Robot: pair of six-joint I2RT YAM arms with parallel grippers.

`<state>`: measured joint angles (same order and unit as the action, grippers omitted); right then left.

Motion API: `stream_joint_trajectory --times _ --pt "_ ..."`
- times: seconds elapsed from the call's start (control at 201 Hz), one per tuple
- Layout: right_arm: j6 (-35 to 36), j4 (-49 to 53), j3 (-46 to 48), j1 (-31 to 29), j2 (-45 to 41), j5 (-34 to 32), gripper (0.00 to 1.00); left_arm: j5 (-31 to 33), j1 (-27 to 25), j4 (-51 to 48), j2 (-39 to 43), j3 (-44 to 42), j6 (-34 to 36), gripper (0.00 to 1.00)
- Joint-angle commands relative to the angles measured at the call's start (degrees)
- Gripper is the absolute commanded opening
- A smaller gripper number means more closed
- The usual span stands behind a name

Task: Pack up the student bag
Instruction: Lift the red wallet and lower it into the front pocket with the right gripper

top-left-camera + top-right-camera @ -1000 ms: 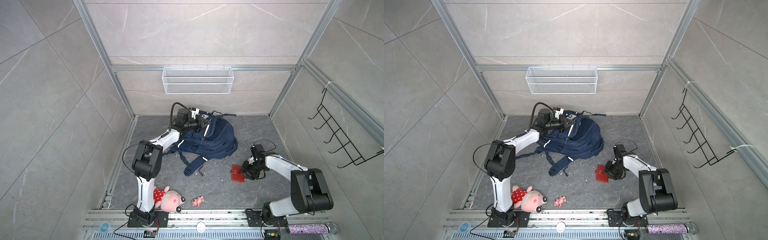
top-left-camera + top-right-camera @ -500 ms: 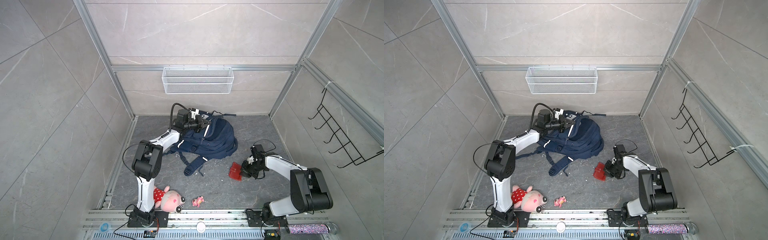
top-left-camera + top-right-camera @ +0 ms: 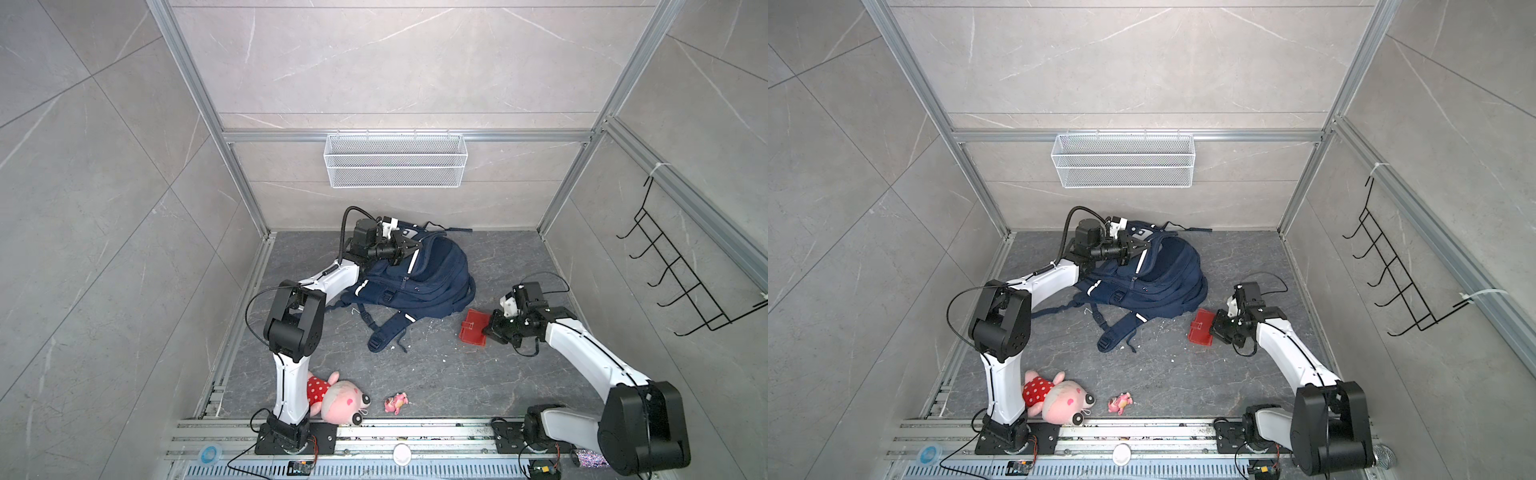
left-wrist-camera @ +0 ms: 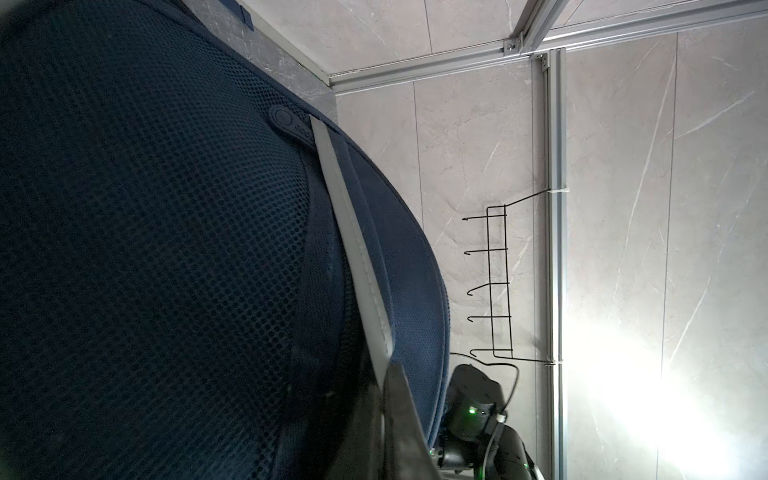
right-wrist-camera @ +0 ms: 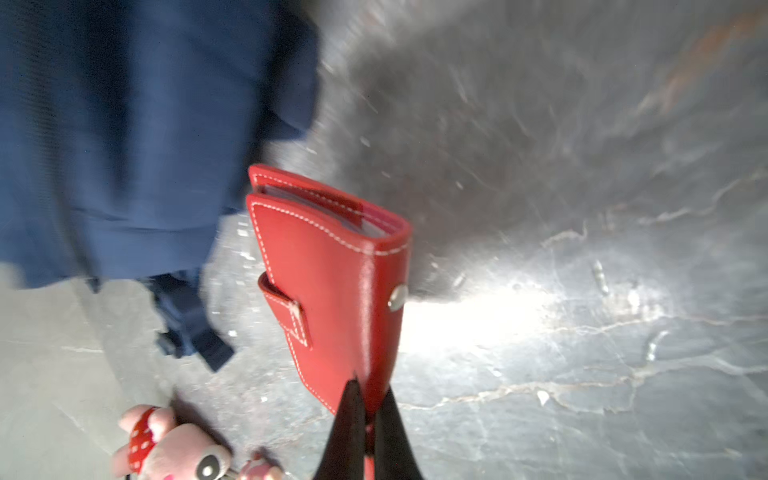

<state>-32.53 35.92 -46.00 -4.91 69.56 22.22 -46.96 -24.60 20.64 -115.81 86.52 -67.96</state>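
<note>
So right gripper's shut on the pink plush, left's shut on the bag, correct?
No: the right gripper is shut on the red wallet, clear in the right wrist view; the plush lies loose, well away from it. The left gripper is shut on the bag.

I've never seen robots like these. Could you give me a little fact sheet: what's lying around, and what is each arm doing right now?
Setting: grey stone floor, tiled walls
Student bag: navy, lying towards the back of the floor
Left jaws: shut on the bag's upper edge
Right jaws: shut on a red wallet, tilted up just right of the bag
Loose toys: pink plush pig and small pink toy, near the front rail
On the walls: white wire basket at the back, black hook rack on the right
</note>
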Motion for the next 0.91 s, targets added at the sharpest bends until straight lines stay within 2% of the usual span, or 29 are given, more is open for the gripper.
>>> stream_joint_trajectory --times 0.0,0.179,0.314,0.538,0.901 --pt "-3.2 0.2 -6.2 -0.5 -4.1 0.8 0.00 -2.4 0.7 5.7 3.9 2.6 0.0 0.00" --pt "-8.8 -2.4 -15.0 -0.5 0.8 2.3 0.00 -2.7 0.6 7.2 3.8 2.7 -1.2 0.00" --pt "-14.0 -9.4 -18.1 -1.2 5.2 2.2 0.00 -2.9 0.6 7.5 4.4 2.8 -1.4 0.00" --pt "-18.1 -18.3 -25.4 -6.3 17.3 0.1 0.00 -3.3 -0.1 6.9 4.3 3.7 -1.9 0.00" --pt "-25.2 -27.3 -36.3 -13.0 33.2 2.5 0.00 -1.1 -2.4 6.4 3.2 5.5 -2.0 0.00"
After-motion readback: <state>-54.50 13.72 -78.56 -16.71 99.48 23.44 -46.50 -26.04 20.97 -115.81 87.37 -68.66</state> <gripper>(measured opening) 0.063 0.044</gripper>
